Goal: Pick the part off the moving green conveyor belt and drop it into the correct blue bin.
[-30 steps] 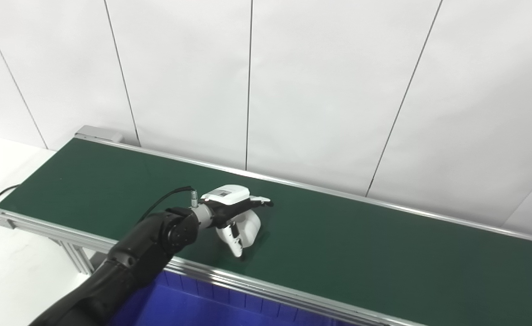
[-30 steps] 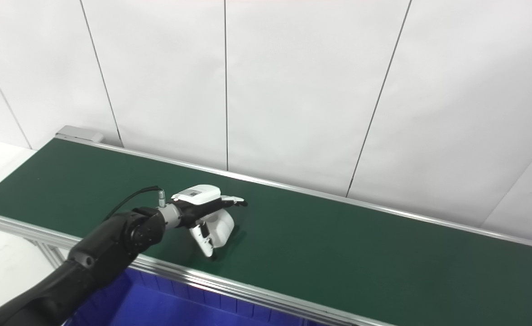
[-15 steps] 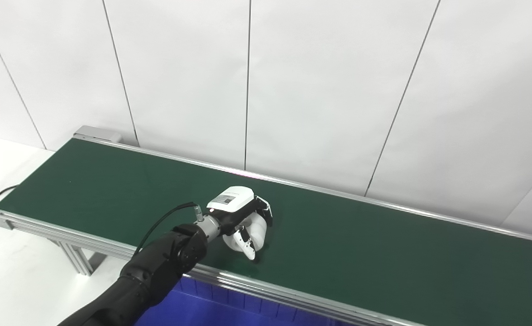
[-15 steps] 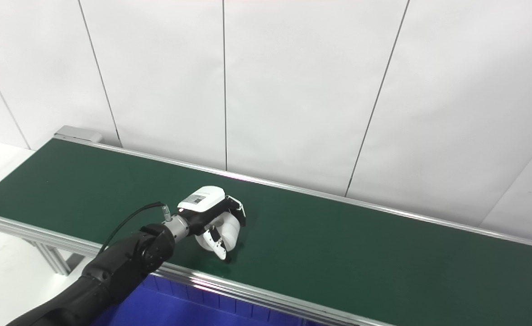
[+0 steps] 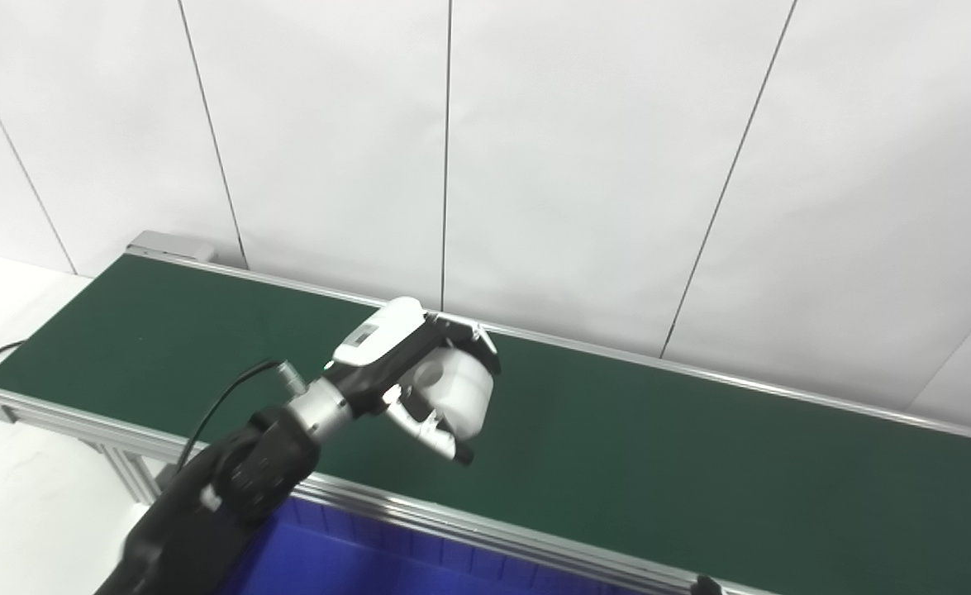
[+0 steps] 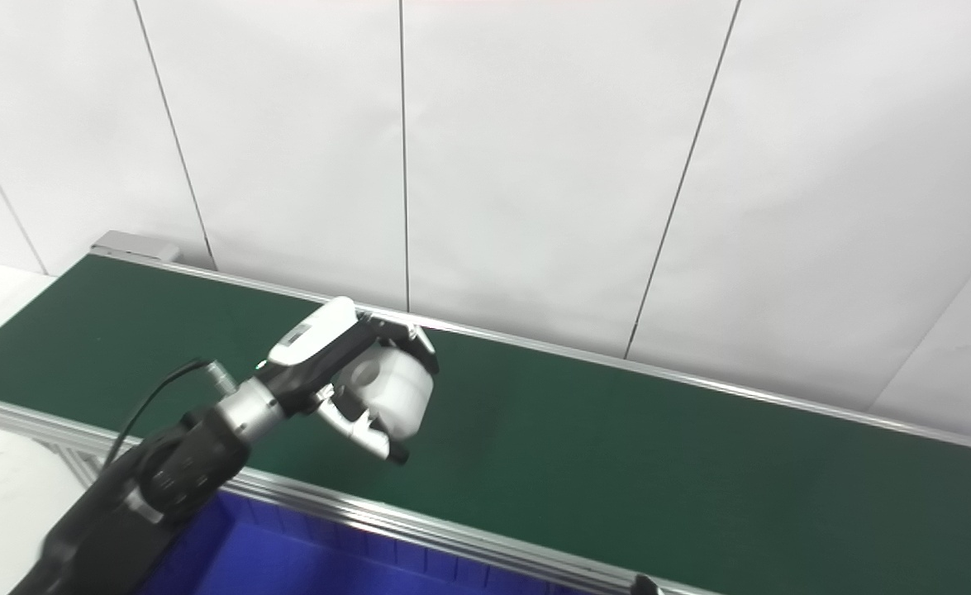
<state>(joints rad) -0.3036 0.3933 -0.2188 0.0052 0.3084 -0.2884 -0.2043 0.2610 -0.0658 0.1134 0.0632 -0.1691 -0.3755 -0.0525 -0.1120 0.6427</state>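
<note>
White part (image 5: 452, 397) sits clamped in your left hand (image 5: 419, 372), fingers curled around it, held above the green conveyor belt (image 5: 700, 463) beyond the blue bin (image 5: 353, 562).

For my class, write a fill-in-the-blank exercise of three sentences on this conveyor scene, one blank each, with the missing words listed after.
1. The left hand is shut on a white ______ part.
2. The conveyor belt has a surface coloured ______.
3. The bin at the belt's near edge, below the arm, is coloured ______.

Missing words: cylindrical; green; blue
</note>
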